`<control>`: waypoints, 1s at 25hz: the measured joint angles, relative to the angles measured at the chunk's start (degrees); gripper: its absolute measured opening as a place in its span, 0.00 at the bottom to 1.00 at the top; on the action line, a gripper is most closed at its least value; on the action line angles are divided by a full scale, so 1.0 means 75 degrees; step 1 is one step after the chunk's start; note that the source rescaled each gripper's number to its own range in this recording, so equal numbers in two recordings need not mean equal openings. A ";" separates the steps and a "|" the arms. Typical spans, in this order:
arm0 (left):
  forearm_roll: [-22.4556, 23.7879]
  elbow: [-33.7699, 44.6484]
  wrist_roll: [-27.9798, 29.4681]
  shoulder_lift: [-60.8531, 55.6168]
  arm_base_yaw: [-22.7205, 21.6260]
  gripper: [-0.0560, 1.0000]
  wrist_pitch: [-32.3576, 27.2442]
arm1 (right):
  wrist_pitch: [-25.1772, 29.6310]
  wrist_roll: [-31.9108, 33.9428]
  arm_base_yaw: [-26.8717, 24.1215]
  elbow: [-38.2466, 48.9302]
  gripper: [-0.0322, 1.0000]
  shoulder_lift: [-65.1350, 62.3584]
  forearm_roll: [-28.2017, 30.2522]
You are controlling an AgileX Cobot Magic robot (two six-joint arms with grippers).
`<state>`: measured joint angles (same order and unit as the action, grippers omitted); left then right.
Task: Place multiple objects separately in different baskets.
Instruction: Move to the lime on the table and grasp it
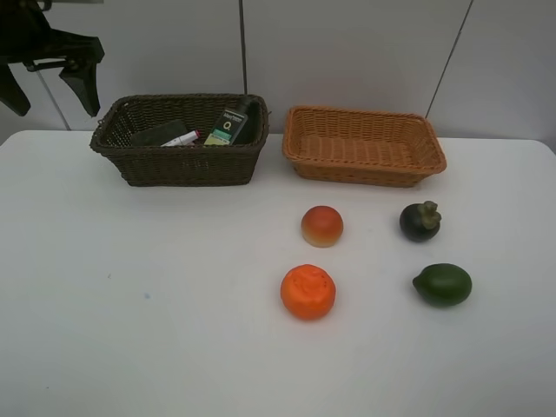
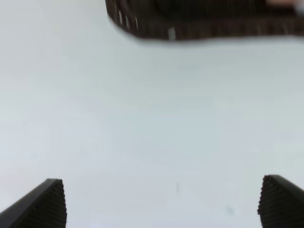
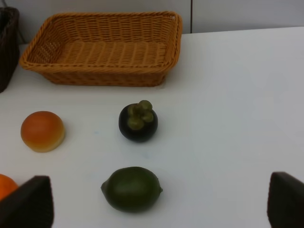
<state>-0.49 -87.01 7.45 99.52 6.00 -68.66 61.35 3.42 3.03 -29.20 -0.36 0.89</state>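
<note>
The four fruits lie loose on the right half of the desk (image 1: 130, 304), between the light tan basket (image 1: 365, 148) at the far edge and the near edge: the peach-coloured fruit (image 1: 321, 226) and orange (image 1: 307, 291) towards the middle, the mangosteen (image 1: 420, 221) and green fruit (image 1: 442, 284) nearer the right edge. All are rounded, so the likeliest trouble is a fingertip touching one off-centre and sending it rolling, perhaps into its neighbour or towards the right edge. The mangosteen and green fruit sit near each other, so widely spread jaws coming down on one could clip the other. The tan basket looks shallow, and fruit released from too high may bounce out. The dark brown basket (image 1: 180, 139), towards the far left corner, holds the black eraser (image 1: 159, 134), marker (image 1: 181, 138) and black bottle (image 1: 230, 124); the pink bottle cannot be made out. The left gripper (image 2: 164, 204) hangs raised near that corner, jaws wide, gripping nothing. The right gripper (image 3: 159, 204) faces the fruit from the near side, jaws equally wide, touching nothing.
</note>
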 joint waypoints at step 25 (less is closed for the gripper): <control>-0.1100 0.7562 -0.1631 -1.1476 0.0032 0.99 0.1046 | 0.0000 0.0000 0.0000 0.0000 1.00 0.0000 0.0000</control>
<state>-8.74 -30.29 -4.79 13.45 6.24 -60.82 61.35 3.42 3.03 -29.20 -0.36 0.89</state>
